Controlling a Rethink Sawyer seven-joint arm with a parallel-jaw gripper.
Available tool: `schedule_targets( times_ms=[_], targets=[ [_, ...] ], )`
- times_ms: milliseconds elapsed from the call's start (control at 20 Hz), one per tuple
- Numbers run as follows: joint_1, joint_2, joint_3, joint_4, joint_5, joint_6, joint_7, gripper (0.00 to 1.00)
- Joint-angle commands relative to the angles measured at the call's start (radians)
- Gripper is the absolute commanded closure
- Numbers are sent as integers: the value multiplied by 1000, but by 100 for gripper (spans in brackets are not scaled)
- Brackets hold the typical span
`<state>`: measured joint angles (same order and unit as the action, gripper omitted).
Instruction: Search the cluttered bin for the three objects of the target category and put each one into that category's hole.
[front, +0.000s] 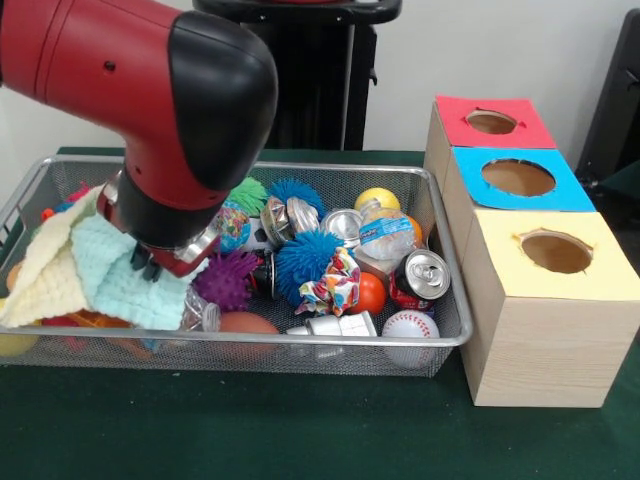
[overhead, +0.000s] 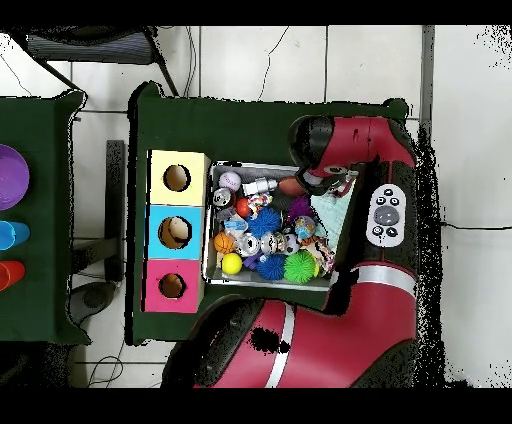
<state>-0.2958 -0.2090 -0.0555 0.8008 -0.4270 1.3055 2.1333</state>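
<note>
The cluttered bin is a wide silver wire-mesh basket on the green table; it also shows in the overhead view. My gripper hangs low over the bin's left part, right above a mint cloth and a pale yellow cloth. The red and black arm hides part of it. In the overhead view the gripper is over the bin's right side. I cannot make out any small toys with white string loops; they are hidden in the clutter.
The bin holds blue spiky balls, a purple one, cans, a baseball and a yellow ball. Beside it stand wooden boxes with red, blue and yellow holed tops.
</note>
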Motion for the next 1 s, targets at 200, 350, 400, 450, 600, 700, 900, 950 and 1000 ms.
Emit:
schedule_targets(
  times_ms=[200,350,400,450,600,700,900,950,1000],
  targets=[
    [37,-276,19,371,66,95,-142,100],
    [53,-330,13,404,74,138,-125,100],
    [56,-341,14,410,76,150,-123,100],
    [58,-348,16,414,77,161,-123,100],
    [63,-371,23,425,79,187,-121,100],
    [59,-373,32,426,83,198,-117,100],
    [45,-398,55,484,128,158,-85,100],
    [45,-407,57,505,142,152,-74,100],
    [44,-417,59,528,157,137,-65,100]
  ],
)
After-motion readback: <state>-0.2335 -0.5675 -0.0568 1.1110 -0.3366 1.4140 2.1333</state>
